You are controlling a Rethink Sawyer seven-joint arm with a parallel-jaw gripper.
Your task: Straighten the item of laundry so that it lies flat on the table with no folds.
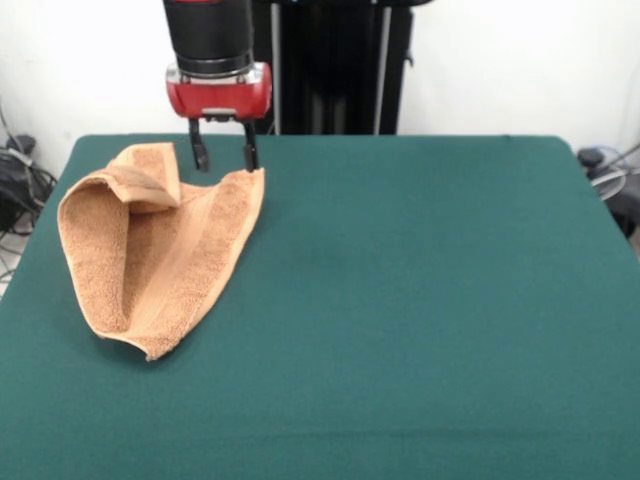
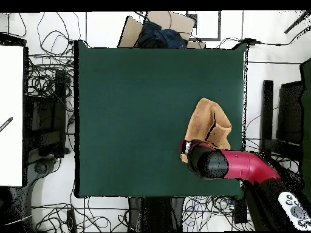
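Fingers (image 1: 224, 152) spread above one folded orange towel (image 1: 160, 250) on one green table (image 1: 420, 300).

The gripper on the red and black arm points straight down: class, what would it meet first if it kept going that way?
Most likely the far edge of the folded orange-tan terry towel, just under the open gripper; depth is unclear, so one finger might land on the dark green table beside it.

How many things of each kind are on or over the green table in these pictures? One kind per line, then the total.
Towel: 1, orange-tan, folded over itself
Gripper: 1, open, above the towel's far edge
Table: 1, dark green
Total: 3
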